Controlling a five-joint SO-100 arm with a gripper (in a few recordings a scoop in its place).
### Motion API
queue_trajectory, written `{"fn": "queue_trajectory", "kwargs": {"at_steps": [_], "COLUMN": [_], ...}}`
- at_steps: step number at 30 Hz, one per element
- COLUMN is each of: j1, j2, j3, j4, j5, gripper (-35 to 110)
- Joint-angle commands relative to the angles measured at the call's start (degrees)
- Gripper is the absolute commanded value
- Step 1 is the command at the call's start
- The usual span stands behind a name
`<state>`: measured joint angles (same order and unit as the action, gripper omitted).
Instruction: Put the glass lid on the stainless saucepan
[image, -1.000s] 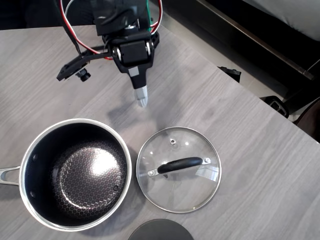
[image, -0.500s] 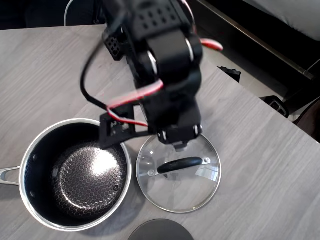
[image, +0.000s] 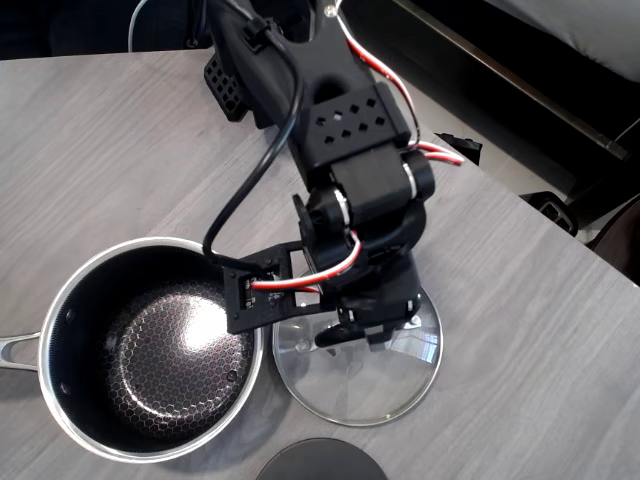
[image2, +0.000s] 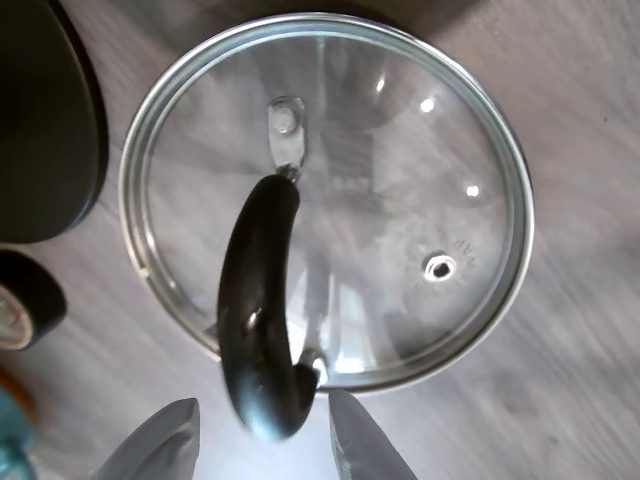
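Gripper poised over the lid's handle, jaws apart and empty.

The gripper (image2: 260, 440) straddles the near end of the black bar handle (image2: 258, 300), whose long axis runs away from it up the wrist view; the glass lid (image: 385, 385) lies flat on the table (image: 530, 330), directly beneath, just right of the stainless saucepan (image: 150, 345) in the overhead view.

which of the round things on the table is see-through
The glass lid under the gripper: clear glass, steel rim, black bar handle. The saucepan and dark grey disc are opaque.
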<state>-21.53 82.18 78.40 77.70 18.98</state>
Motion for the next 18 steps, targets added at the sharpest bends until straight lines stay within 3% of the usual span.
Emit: {"fn": "queue_trajectory", "kwargs": {"at_steps": [1, 7, 9, 18], "j1": [1.41, 2.55, 2.81, 1.49], "j2": [-0.62, -2.20, -2.55, -2.72], "j3": [-2.20, -2.29, -2.29, -5.62], "j4": [-0.18, -1.32, -2.46, -2.20], "j5": [-0.09, -0.53, -0.53, -0.26], "gripper": [15, 15, 0, 0]}}
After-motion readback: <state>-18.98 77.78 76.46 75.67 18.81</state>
